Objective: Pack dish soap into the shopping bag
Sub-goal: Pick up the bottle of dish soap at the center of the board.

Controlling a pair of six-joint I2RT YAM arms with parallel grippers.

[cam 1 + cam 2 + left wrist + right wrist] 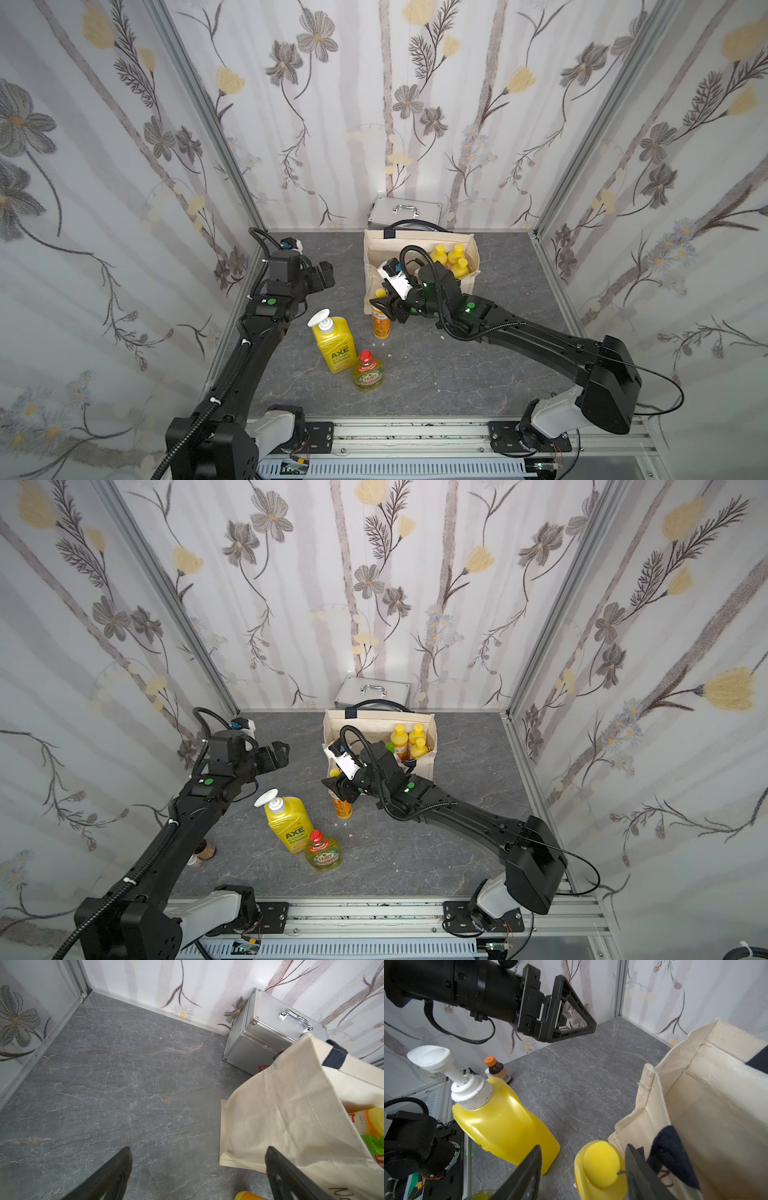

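Beside the near wall of the shopping bag (399,243), your right tool (583,1147) stands with its jaws apart around the yellow cap (601,1164) of the slim orange bottle (381,326), which is upright on the worktop (457,365). One finger sits hard by the cap, the other well clear. Centre the tool first, so that closing does not shove the bottle over, then lift straight up before swinging across the rim. Mind the navy handle (670,1157) drooping just beside the bag-side finger; it could get caught in the pinch. Three matching bottles (451,257) stand inside the bag. The AXE pump bottle (333,347) and the Fairy bottle (368,374) wait nearby on the worktop. Your left tool (198,1148) hangs apart and empty.
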